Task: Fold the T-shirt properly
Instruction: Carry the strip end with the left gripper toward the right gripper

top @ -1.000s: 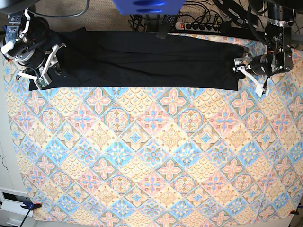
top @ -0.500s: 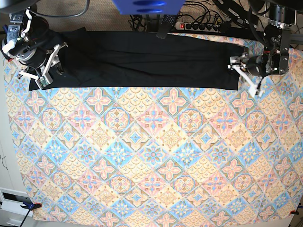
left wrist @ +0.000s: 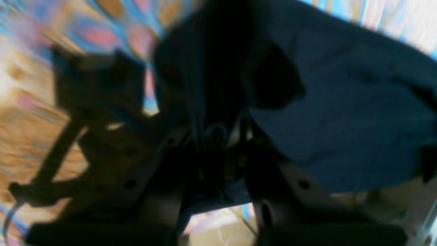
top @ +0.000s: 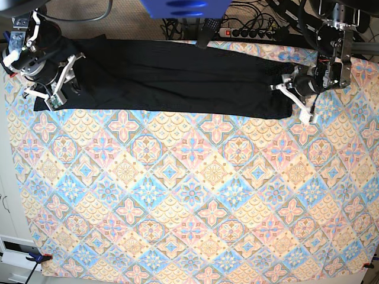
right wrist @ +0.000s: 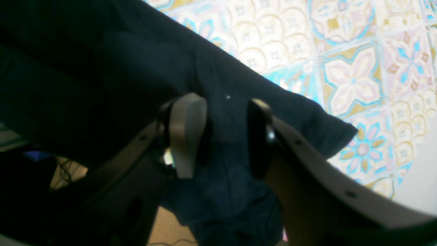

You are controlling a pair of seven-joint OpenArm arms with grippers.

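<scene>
Left claw (top: pixel 290 97) clenched on the shirt (top: pixel 177 77) end, right claw (right wrist: pixel 218 136) straddling cloth, grip unclear: a thin pinch may slip, skewing the fold.

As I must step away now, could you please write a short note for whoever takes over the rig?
Left pincer: seems shut on one end of the shirt, though the view is blurred.
Right pincer: tips apart astride a fold at the other end; grip unclear.
Shirt: a long band along the top edge of the tablecloth in the base view.
Done: apparently folded lengthwise.
Left: probably fold the band across, then release.
</scene>
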